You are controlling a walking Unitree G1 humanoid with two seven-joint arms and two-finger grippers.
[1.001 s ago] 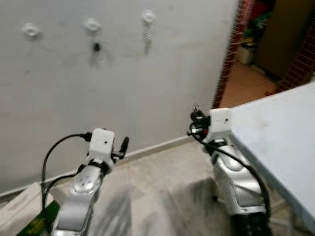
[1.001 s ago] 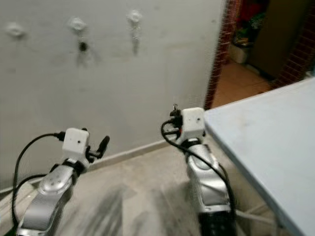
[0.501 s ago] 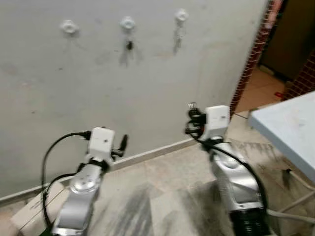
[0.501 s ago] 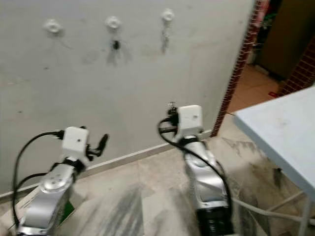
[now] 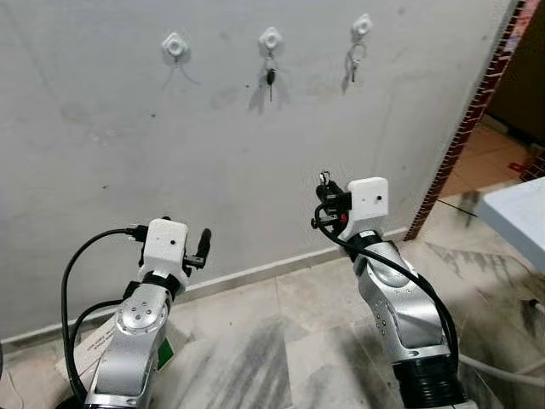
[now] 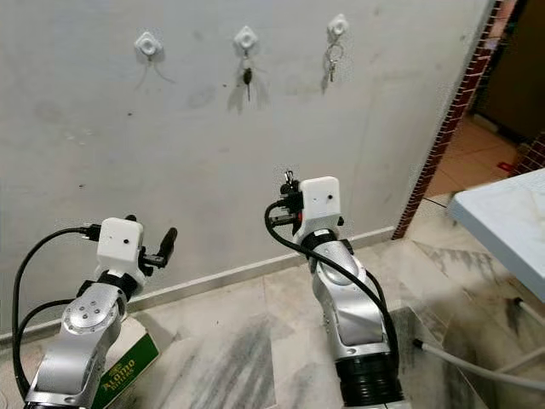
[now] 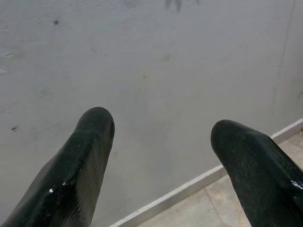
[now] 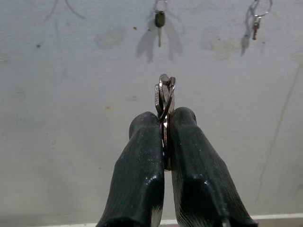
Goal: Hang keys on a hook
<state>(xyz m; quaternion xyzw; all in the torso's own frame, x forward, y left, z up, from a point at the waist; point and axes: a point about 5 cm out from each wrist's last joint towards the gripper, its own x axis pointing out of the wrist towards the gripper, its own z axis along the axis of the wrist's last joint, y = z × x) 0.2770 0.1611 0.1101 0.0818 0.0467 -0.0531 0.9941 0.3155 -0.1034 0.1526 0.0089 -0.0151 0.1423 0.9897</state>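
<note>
- A grey plastered wall [image 5: 170, 153], scuffed and stained, faces the robot; three white plastic hooks run in a row high on it.
- The leftmost white hook [image 5: 174, 45] is bare; the middle white hook [image 5: 271, 38] carries a small dark-headed key [image 5: 270, 77]; the right white hook [image 5: 362, 25] carries a silver key on a ring [image 5: 352, 60].
- The right claw [image 8: 163, 120] is clenched on a silver metal key ring [image 8: 164, 94], which stands up from between its black fingertips [image 8: 147, 124]; it is held well below the row of hooks, under the gap between the middle and right hooks.
- The left claw [image 7: 161, 132] is released, its two black fingers [image 7: 92, 130] spread wide and pointed at the lower wall, below and between the leftmost and middle hooks.
- A pale skirting strip [image 5: 255, 273] runs along the foot of the wall, where it meets a floor of grey-veined marble tiles [image 5: 255, 358].
- To the right of the wall, a red brick edge [image 5: 464, 128] borders a doorway onto an orange-tiled floor [image 5: 490, 149].
- A corner of a pale blue bench [image 5: 519, 213] juts in at the right of the wall.
- A cardboard box with green print [image 6: 128, 366] lies on the floor near the skirting.
</note>
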